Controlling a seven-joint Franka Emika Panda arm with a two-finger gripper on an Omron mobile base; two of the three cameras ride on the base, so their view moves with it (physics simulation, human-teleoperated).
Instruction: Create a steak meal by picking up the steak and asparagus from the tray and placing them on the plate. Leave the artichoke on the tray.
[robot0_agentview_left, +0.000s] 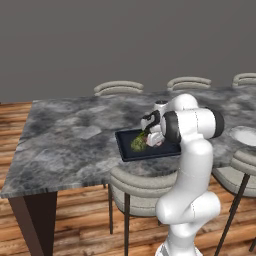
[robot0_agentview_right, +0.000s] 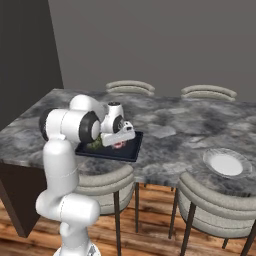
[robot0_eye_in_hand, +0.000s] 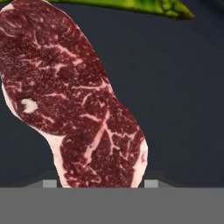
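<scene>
The steak (robot0_eye_in_hand: 74, 96), red marbled meat with a pale fat edge, lies flat on the black tray (robot0_eye_in_hand: 175, 109). My gripper (robot0_eye_in_hand: 100, 183) is right above it, one fingertip just off each side of its near end. The tip of the green asparagus (robot0_eye_in_hand: 131, 5) lies just beyond the steak's far end. From the base, the hand hangs low over the tray (robot0_agentview_left: 150, 152), with the yellow-green artichoke (robot0_agentview_left: 138, 142) beside it on the tray's left part. A bit of the steak (robot0_agentview_right: 118, 145) peeks out under the hand. The pale round plate (robot0_agentview_right: 226, 163) sits far to the right on the table.
The tray (robot0_agentview_right: 127, 150) rests near the front edge of a grey marble table (robot0_agentview_left: 70, 135). Padded chairs (robot0_agentview_left: 142, 187) stand along the near side and more along the far side. The arm's elbow (robot0_agentview_left: 192, 125) bulks above the tray's right end.
</scene>
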